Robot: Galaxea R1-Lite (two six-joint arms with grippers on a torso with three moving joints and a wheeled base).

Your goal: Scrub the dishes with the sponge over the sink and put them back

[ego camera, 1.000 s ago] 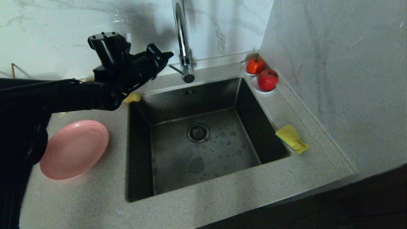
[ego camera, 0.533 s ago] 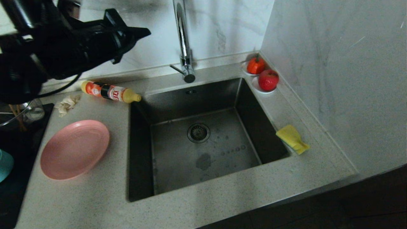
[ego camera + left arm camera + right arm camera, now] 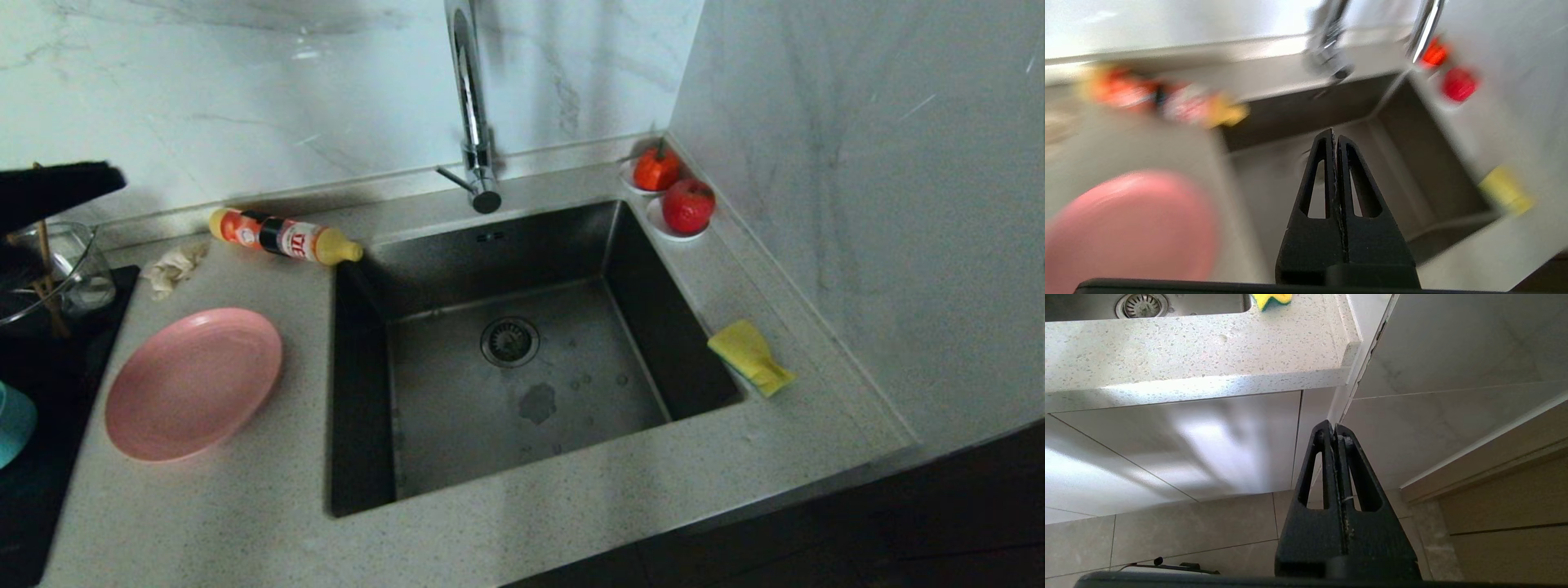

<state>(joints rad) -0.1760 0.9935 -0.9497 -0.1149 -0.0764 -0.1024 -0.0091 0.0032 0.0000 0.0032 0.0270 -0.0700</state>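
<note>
Both grippers are matte black plastic: the left gripper [image 3: 1336, 136] and the right gripper [image 3: 1334, 430] each have two tapering, wedge-shaped fingers with a long slot cut through each one. The right one's inner edges carry pale specks and scuffs. A flat black bar crosses beneath each pair.

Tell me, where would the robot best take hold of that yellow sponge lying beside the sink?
Probably across the two long sides of the yellow rectangular sponge, coming straight down from above. It lies flat on the speckled stone counter right of the dark steel sink, clear of other things, so its narrow width suits an end effector's pinch. The wall close behind leaves little room for a sideways approach.
</note>
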